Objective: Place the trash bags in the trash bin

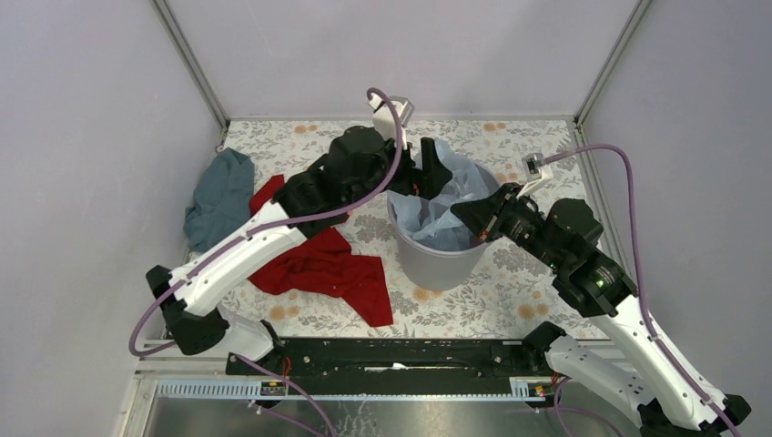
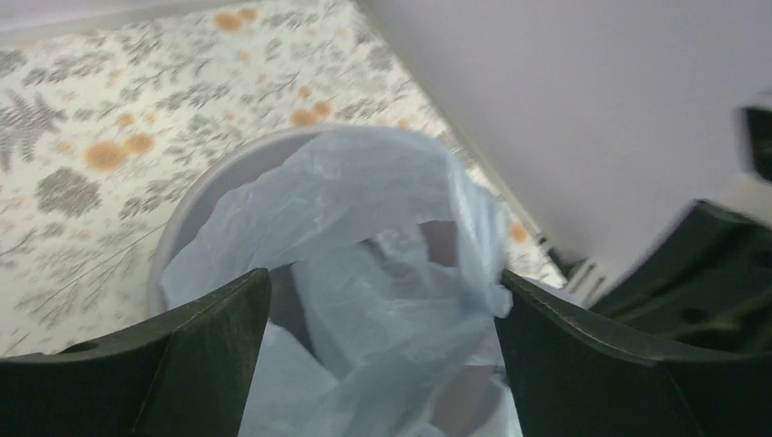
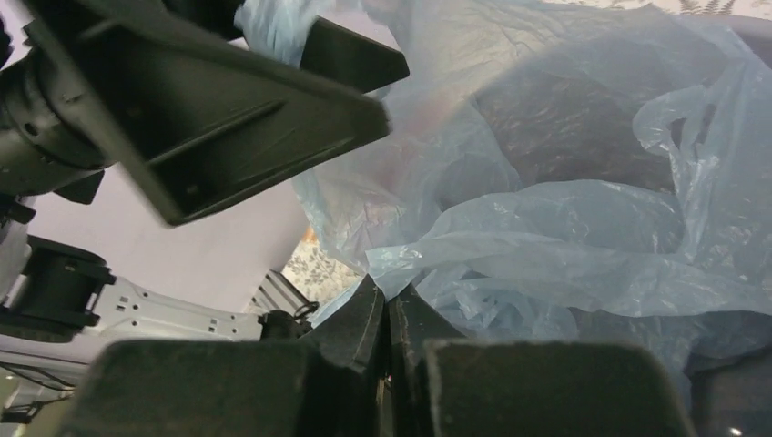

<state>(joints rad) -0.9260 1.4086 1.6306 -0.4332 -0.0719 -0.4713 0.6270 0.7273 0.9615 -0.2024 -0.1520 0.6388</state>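
Observation:
The trash bin [image 1: 437,264] is a light grey bucket standing mid-table. The pale blue trash bag [image 1: 446,205] sits crumpled in its mouth, with film rising above the rim. My left gripper [image 1: 432,173] hovers over the far-left side of the rim, open. In the left wrist view its gripper [image 2: 384,278] spans the trash bag [image 2: 364,200] without pinching it, above the bin rim [image 2: 196,196]. My right gripper [image 1: 473,217] is at the right side of the rim. In the right wrist view that gripper [image 3: 387,289] is shut on a fold of the bag [image 3: 564,228].
A red cloth [image 1: 319,259] lies left of the bin under the left arm. A teal-grey cloth [image 1: 221,196] is bunched at the far left wall. Walls close in the floral table [image 1: 510,291] on three sides.

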